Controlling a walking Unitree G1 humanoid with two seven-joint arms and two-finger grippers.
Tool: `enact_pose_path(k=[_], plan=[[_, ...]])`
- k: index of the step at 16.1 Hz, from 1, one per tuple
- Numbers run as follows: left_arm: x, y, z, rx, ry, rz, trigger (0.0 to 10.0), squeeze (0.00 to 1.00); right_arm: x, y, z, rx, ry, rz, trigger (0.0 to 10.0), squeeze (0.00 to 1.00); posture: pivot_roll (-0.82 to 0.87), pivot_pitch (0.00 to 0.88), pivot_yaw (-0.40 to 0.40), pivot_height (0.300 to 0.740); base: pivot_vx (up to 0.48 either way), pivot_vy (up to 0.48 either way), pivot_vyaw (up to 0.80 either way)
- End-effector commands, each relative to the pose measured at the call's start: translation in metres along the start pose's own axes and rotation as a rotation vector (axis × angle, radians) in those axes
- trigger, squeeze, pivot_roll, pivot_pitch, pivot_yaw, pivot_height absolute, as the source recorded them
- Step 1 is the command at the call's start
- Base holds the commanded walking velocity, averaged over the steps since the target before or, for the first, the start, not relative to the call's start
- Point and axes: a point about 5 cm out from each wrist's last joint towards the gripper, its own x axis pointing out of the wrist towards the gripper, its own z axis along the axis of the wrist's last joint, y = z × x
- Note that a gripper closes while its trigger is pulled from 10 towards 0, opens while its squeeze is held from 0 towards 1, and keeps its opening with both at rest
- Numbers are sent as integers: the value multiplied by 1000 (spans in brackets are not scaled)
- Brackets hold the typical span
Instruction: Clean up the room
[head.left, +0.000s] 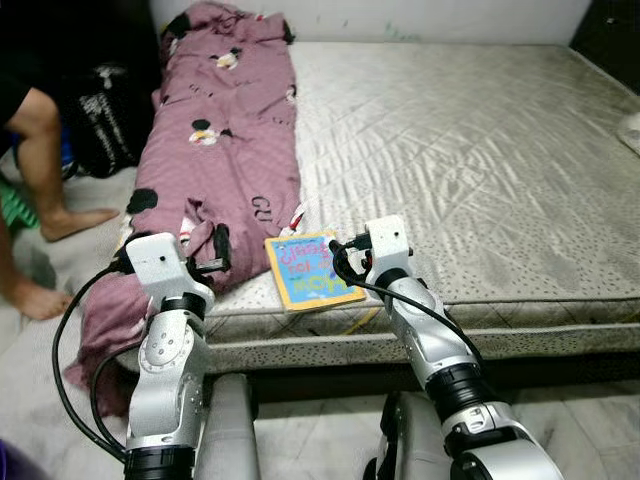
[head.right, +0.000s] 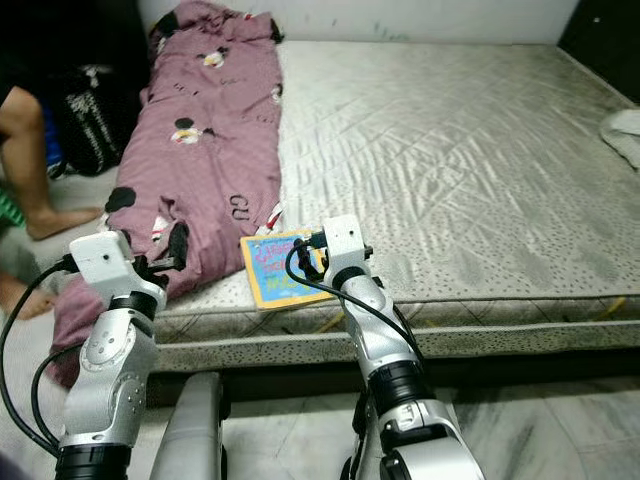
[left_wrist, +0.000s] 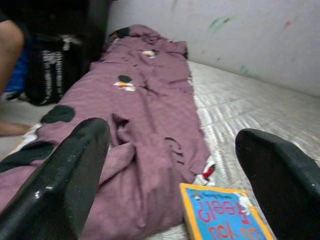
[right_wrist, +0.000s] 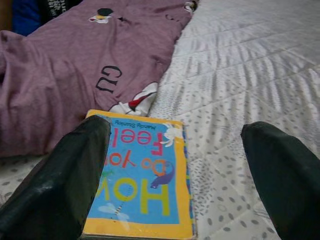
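A blue picture book with a yellow border (head.left: 310, 270) lies flat at the mattress's near edge, next to a crumpled purple blanket (head.left: 220, 150) printed with cartoon figures. The blanket runs along the bed's left side and hangs over the near corner. My right gripper (right_wrist: 175, 130) is open just short of the book (right_wrist: 145, 175), with one finger (right_wrist: 75, 170) over the book's right side. My left gripper (left_wrist: 170, 135) is open and hovers low over the blanket's near end (left_wrist: 140, 165), with the book (left_wrist: 225, 215) off to its right.
The grey quilted mattress (head.left: 460, 150) is bare to the right of the blanket. A person's legs and feet (head.left: 45, 160) are on the floor at left, beside a black bag (head.left: 105, 120). A white cloth (head.right: 625, 135) lies at the bed's right edge.
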Motion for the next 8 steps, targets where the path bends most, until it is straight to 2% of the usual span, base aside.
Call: enact_pose_path(k=[1,7,8], plan=[[2,-3,2,-1,-10,-16,10000,0,1,-3,3,5,-3,-11,10000,0,60,27,-30,596,0,0,0],[3,-4,2,-2,-7,-25,10000,0,2,-3,3,6,-5,-11,10000,0,60,26,-31,596,266,0,0],[3,-4,2,-6,-5,-24,10000,0,2,-3,3,5,-5,-10,10000,0,60,26,-31,596,0,0,0]])
